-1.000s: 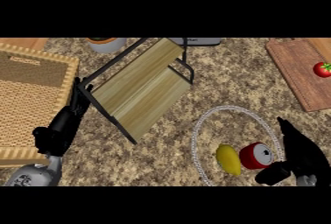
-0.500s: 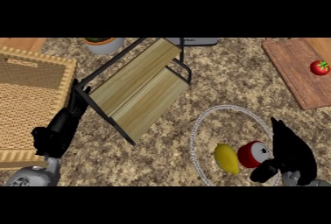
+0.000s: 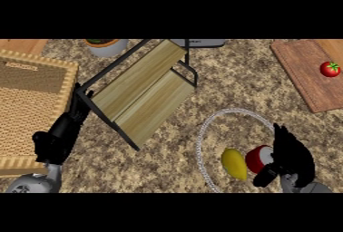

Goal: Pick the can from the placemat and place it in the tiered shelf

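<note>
Beside can (image 3: 258, 157): lemon (image 3: 234, 164), touching; right hand (image 3: 292, 156) around can.

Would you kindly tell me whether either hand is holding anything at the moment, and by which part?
The right hand is closing round the red can from its right side, thumb below it; a completed hold cannot be confirmed. The left hand holds nothing.

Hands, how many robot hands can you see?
2. The left hand is at the lower left, beside the tiered shelf. The right hand is at the lower right, against the red can on the round placemat.
</note>
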Controlling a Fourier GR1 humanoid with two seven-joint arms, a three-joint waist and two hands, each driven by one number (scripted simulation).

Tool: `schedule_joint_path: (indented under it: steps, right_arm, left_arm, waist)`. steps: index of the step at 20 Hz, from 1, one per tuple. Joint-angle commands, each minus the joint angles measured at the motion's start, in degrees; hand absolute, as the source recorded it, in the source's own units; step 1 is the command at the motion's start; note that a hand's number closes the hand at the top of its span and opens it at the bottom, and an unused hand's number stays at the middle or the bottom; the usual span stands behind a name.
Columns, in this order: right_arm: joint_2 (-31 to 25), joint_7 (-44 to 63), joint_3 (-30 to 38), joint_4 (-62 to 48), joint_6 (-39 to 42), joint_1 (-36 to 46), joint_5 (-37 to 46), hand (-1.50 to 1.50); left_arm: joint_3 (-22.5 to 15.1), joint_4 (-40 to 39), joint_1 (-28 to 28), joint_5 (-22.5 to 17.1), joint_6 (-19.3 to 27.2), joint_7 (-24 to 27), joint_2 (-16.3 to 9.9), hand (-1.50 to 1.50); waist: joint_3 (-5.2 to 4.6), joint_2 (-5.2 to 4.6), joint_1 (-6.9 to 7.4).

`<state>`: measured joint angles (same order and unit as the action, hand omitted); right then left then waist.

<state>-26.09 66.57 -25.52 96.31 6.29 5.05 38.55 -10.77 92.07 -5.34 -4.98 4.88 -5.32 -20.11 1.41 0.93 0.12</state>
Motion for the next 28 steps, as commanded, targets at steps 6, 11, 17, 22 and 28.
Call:
schedule_joint_path:
  steps: [6, 11, 17, 22, 28]
  right_arm:
    - [2.33, 5.38, 1.66, -4.66, 2.95, -0.68, 1.9, -1.5]
    - [5.99, 4.12, 1.74, -7.3, 1.72, 0.57, 4.16, 1.5]
    - [6.88, -3.15, 1.0, -11.34, 1.4, 2.48, 5.52, 1.5]
    - [7.71, -1.71, 1.02, -10.46, 0.48, 2.29, 9.48, 1.5]
    - [4.45, -14.56, -0.6, -7.87, 4.54, 8.37, 9.01, 1.5]
  left_arm:
    - [-0.86, -6.42, 5.53, -0.51, -1.62, -1.41, 1.13, 0.0]
    - [-1.16, -7.3, 5.59, 0.56, -1.55, -0.46, 2.05, 0.0]
    - [-1.54, -9.44, 4.69, 1.67, -1.43, -0.08, 3.44, 0.0]
    - [-0.38, -6.67, 6.55, 1.23, -2.17, -0.85, 2.22, 0.0]
    - [-0.15, -6.41, 5.76, 0.94, -2.95, -1.64, 2.41, 0.0]
  waist:
    - [-1.53, -1.22, -0.26]
    - [-1.53, -1.27, -0.1]
    - [-1.49, -1.52, -0.03]
    - [-1.49, -1.16, 0.19]
    - [-1.48, -1.42, 1.15]
